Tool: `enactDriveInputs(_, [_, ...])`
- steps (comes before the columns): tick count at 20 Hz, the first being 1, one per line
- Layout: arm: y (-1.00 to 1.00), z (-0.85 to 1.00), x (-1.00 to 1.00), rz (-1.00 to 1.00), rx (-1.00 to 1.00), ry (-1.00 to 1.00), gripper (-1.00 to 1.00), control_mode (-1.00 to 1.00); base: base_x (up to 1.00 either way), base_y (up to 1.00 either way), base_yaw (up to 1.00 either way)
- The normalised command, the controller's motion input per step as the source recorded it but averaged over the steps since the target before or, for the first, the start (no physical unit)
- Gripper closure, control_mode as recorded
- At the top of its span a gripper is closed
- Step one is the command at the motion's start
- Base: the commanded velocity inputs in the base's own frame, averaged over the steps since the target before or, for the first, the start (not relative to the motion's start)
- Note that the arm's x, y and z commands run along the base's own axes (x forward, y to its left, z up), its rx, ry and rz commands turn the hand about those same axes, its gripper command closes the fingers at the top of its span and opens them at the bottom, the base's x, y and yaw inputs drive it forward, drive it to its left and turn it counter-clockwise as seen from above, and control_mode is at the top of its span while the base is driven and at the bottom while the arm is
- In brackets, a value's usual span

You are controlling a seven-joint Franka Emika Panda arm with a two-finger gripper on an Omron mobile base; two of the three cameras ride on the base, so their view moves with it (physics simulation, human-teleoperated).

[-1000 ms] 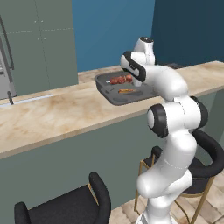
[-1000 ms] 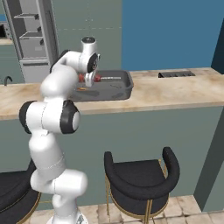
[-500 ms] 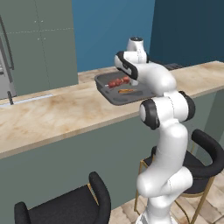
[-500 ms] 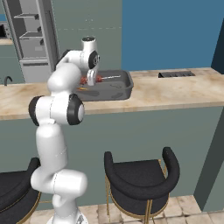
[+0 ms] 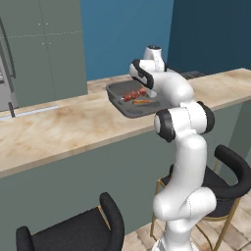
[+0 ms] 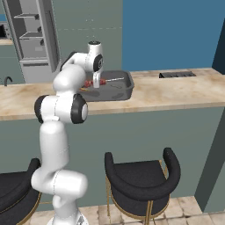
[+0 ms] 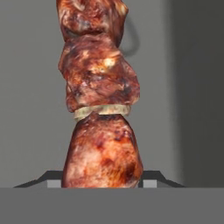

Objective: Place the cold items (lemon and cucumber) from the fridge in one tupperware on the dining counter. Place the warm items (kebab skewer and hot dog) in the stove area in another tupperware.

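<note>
A kebab skewer of browned meat chunks runs up the hand view, its lowest chunk wedged between my gripper tips. The gripper is shut on it, low over the grey floor of a dark shallow tupperware. From the left base view the kebab skewer lies in that container beside the orange hot dog, and my gripper points down at the skewer's right end. In the right base view the gripper hangs over the tupperware, with the red kebab skewer beside it.
The tupperware sits on a long beige marble counter. A dark vent grille is set into the counter to the right. Black bar stools stand below the counter front. An open fridge with shelves stands at the back left.
The arm's elbow has swung left and stands more upright. The hand has shifted slightly left over the container. The kebab has turned and shifted toward the front of the container; the hot dog lies where it was.
</note>
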Motion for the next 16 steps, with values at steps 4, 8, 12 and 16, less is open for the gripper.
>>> enactDriveInputs(4, [0.0,-0.25,0.09,0.0,0.0,0.0,1.0,-1.0,0.0,0.0,0.0])
enactDriveInputs(8, [0.0,-0.27,0.12,0.0,0.0,0.0,1.0,-1.0,0.0,0.0,0.0])
enactDriveInputs(12, [0.0,-0.31,0.07,0.0,0.0,0.0,-1.0,-1.0,0.0,0.0,0.0])
enactDriveInputs(16, [0.0,-0.22,0.03,0.0,0.0,0.0,-1.0,-1.0,0.0,0.0,0.0])
